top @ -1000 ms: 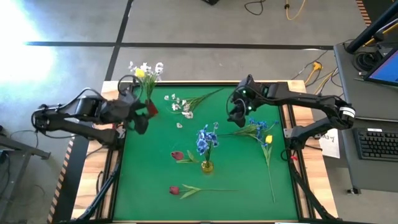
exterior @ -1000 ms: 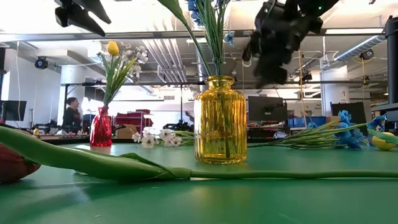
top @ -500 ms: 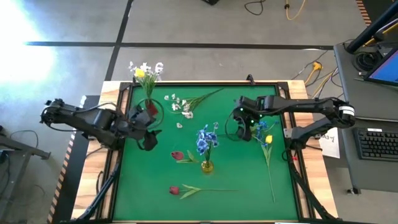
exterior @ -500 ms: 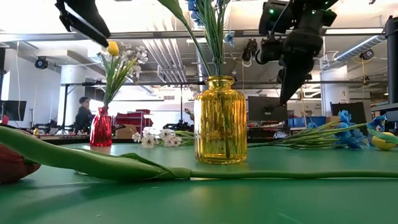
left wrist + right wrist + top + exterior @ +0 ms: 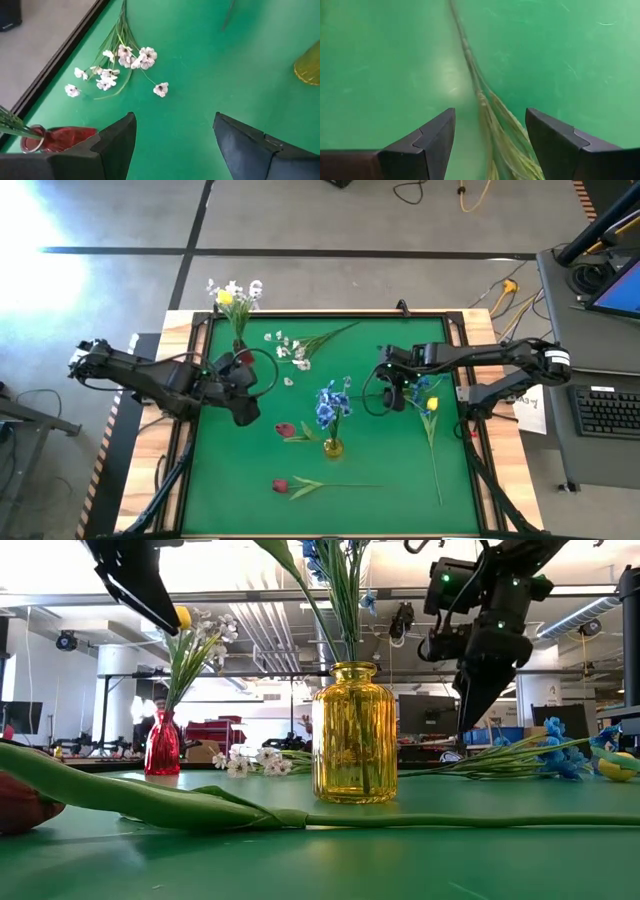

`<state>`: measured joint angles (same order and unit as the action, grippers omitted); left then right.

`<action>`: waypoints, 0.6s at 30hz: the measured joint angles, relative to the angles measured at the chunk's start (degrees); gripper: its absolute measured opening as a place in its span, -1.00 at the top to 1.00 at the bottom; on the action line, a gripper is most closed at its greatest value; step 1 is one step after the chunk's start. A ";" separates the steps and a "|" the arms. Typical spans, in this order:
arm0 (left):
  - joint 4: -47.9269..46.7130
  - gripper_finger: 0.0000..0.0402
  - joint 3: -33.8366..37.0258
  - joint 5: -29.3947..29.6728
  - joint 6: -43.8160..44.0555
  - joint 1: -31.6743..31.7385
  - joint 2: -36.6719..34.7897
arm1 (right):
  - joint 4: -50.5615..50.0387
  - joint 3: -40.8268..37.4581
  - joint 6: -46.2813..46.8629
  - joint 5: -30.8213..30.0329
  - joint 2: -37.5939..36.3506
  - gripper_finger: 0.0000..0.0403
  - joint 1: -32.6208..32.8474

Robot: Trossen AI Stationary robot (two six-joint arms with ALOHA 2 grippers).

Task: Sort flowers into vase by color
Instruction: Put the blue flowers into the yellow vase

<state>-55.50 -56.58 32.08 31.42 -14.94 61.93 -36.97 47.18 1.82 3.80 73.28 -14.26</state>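
Both my grippers hang open above the green mat [image 5: 380,490] and hold nothing. My right gripper [image 5: 383,397] [image 5: 474,710] points down over the green stems [image 5: 482,107] of the blue flowers [image 5: 416,385], which lie on the mat beside a yellow tulip [image 5: 432,404]; the stems run between its fingers without touching them. My left gripper [image 5: 248,402] [image 5: 172,135] hovers near the red vase [image 5: 240,360] [image 5: 55,137]. That vase holds a yellow tulip and white blossoms [image 5: 232,293]. A white spray [image 5: 290,350] [image 5: 120,62] lies flat. The yellow vase [image 5: 332,447] [image 5: 354,733] holds blue blooms [image 5: 330,405].
Two red-pink tulips [image 5: 287,430] [image 5: 281,485] lie on the mat's near half; one long stem [image 5: 200,805] runs across the low view's foreground. A raised dark frame [image 5: 200,430] borders the mat. A loose white blossom [image 5: 160,89] lies apart from the spray.
My left gripper has come down and swung toward the near edge and the table's middle, away from the red vase's blooms. My right gripper has sunk and gone toward the near edge, tipping to point down over the blue flowers' stems. No flower has moved.
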 joint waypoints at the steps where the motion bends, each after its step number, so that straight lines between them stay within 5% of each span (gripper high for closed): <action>1: 0.06 -0.25 0.00 0.02 -0.43 0.00 0.13 | 0.26 -0.06 0.46 -0.35 -0.01 -0.16 0.00; 18: 0.66 -0.25 0.04 0.49 -3.06 0.00 2.02 | 6.45 -5.26 2.53 -1.52 0.00 -0.16 0.32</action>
<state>-54.85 -56.53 32.57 28.36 -14.94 63.95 -30.53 41.92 4.36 2.28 73.28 -13.94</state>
